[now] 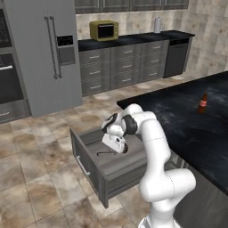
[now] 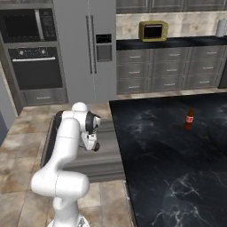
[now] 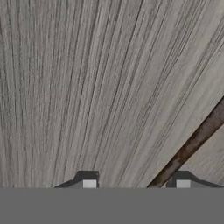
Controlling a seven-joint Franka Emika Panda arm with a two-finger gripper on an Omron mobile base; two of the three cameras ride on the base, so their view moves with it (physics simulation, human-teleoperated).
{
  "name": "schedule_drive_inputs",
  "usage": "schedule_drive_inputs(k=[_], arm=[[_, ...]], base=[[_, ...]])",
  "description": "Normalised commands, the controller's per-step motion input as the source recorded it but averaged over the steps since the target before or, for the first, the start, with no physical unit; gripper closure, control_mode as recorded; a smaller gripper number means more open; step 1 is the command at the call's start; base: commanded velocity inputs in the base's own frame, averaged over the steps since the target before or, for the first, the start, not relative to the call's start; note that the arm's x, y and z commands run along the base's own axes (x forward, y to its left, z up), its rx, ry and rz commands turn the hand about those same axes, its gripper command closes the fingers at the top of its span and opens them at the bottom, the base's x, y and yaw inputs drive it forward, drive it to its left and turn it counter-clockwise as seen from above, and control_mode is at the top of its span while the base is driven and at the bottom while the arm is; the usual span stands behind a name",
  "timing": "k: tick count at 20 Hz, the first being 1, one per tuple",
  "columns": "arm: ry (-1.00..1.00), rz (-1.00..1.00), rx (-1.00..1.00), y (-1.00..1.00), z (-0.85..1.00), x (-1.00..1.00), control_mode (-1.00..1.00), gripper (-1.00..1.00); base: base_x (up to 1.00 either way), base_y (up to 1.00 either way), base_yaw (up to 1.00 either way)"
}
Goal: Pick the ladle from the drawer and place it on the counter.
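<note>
The ladle (image 1: 106, 153) lies on the floor of the open drawer (image 1: 95, 171), a thin dark line in the left base view, just beside the lowered tool (image 1: 116, 148). In the hand view its slim brown-dark handle (image 3: 192, 144) runs slantwise from the right edge down toward the tips and ends between them, nearer the right one, over the drawer's grey wood grain (image 3: 87, 87). There the two fingertips (image 3: 89, 181) stand well apart, so the tool (image 3: 136, 184) is wide and grips nothing; whether the tips touch the handle I cannot tell.

The left base view shows the drawer's inside, its flat front and the silver bar handle (image 1: 83, 165). In the right base view the arm covers much of the drawer (image 2: 106, 150), the ladle is hidden, and the tool (image 2: 94, 144) hangs low beside the edge of the bench (image 2: 168, 168).

On the black veined bench (image 1: 196, 129) a small brown bottle (image 1: 203, 103) with a red label stands upright, well apart from the drawer; the right view shows it (image 2: 189, 118) too. A yellow microwave (image 1: 103, 30) sits on the far top against the wall.
</note>
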Motion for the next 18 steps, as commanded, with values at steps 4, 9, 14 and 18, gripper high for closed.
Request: schedule_drive_inputs(k=[4,9,14,18], arm=[[-0.28,-0.31,-0.11,0.88,-1.0,-0.91,-1.0,1.0],[-0.24,-0.44,-0.28,0.92,-1.0,-0.91,-1.0,1.0],[-0.31,-0.32,-0.09,0.0,-0.15,-0.84,-1.0,1.0],[-0.31,-0.02,-0.02,0.0,1.0,-0.12,-1.0,1.0]], base=[[0.0,0.0,0.0],[0.0,0.0,0.0],[0.0,0.0,0.0],[0.0,0.0,0.0]])
